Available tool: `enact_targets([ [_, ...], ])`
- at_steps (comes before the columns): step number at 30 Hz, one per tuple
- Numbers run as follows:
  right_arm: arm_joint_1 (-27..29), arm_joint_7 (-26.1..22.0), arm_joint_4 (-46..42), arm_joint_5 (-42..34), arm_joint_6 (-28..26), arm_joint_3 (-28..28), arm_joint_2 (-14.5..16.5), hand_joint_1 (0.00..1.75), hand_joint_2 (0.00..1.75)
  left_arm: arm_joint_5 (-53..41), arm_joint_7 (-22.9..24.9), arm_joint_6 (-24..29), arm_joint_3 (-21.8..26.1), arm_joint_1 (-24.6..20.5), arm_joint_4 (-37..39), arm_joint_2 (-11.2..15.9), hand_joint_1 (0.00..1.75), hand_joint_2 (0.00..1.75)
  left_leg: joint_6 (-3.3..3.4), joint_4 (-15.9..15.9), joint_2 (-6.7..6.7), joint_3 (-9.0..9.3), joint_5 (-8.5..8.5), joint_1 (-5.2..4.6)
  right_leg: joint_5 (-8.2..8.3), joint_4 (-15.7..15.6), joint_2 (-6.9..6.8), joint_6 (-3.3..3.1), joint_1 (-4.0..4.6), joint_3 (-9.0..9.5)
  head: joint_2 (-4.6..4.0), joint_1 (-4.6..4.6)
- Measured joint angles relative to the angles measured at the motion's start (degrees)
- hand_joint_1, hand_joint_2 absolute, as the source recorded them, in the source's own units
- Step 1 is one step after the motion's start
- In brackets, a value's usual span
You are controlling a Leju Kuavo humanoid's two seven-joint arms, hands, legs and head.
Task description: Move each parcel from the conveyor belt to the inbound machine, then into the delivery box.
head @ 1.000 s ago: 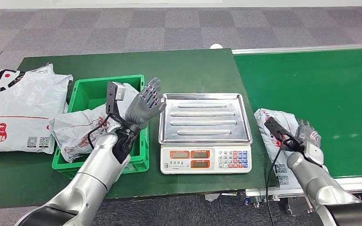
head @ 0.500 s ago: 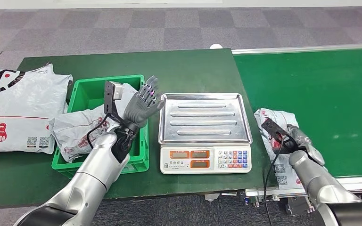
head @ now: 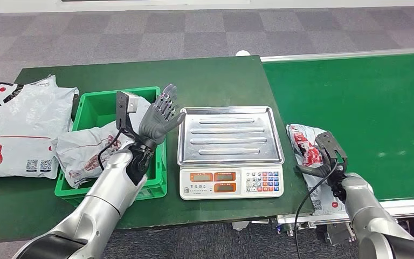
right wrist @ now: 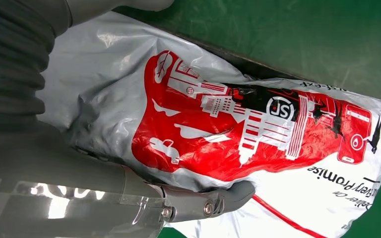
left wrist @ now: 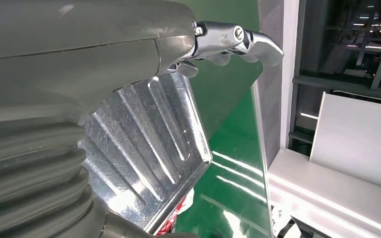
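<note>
A grey and red parcel [head: 303, 141] lies at the near left edge of the green conveyor belt [head: 366, 102]. My right hand [head: 329, 166] is over its near end. In the right wrist view a finger lies over the parcel [right wrist: 238, 124] and the palm [right wrist: 54, 163] covers one side. The inbound machine is a scale with a bare steel tray [head: 229, 135]. My left hand [head: 159, 116] is raised, open and holding nothing, between the scale and the green delivery box [head: 110, 96]. One crumpled parcel [head: 83, 151] lies in that box.
A large grey parcel [head: 11, 129] lies flat on the dark green table [head: 210, 75], left of the box. The scale's display and keypad [head: 232, 182] face me. In the left wrist view the tray [left wrist: 149, 148] is just beyond my left hand [left wrist: 69, 64].
My right hand has come down and turned onto the near end of the belt parcel. The left hand has barely moved. The view has shifted slightly.
</note>
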Motion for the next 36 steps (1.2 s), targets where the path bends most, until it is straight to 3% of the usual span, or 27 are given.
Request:
enact_targets([
  [14, 0.2, 0.1, 0.0, -0.6, 0.4, -1.0, 0.5, 0.0, 1.75, 0.0, 0.0, 0.0, 0.0, -0.1, 0.1, 0.0, 0.0, 1.75, -0.02, 0.0, 0.0, 0.04, 0.01, 0.05, 0.01, 0.0, 0.0, -0.02, 0.0, 0.06, 0.0, 0.0],
  [21, 2.5, -0.7, -0.2, -10.7, 4.6, -4.4, 2.4, 0.04, 1.75, -0.1, -1.2, -0.2, 0.0, -0.5, 1.0, 0.1, 0.0, 1.75, -0.19, 0.0, 0.18, 0.23, -0.12, 0.09, 0.0, 0.0, 0.22, -0.09, 0.16, 0.2, 0.01, 0.0],
  [25, 4.4, 0.0, -1.9, -19.1, 5.7, -6.9, 4.6, 1.75, 1.75, -0.5, -1.3, -0.1, 0.0, -0.6, 1.4, 0.2, 0.0, 1.75, -0.51, 0.0, 0.44, 0.56, -0.36, 0.3, -0.09, 0.0, 0.54, -0.34, 0.31, 0.42, 0.01, 0.01],
  [30, 8.0, -3.0, -8.7, -16.2, 0.3, -5.6, 7.1, 1.75, 1.75, -1.8, -0.7, 0.9, 0.0, 0.3, 0.7, 0.5, 0.0, 1.75, -0.79, -0.1, 0.77, 0.82, -0.53, 0.53, -0.15, 0.0, 0.91, -0.65, 0.4, 0.53, -0.01, -0.01],
  [36, 12.7, 0.6, -20.4, -13.1, -3.4, -3.5, 9.1, 1.75, 1.75, -3.3, 0.0, 1.1, 0.0, 2.5, -1.3, 0.7, 0.0, 1.75, -0.98, -0.2, 0.89, 1.0, -0.54, 0.59, -0.32, 0.1, 1.0, -0.94, 0.45, 0.49, 0.01, 0.0],
])
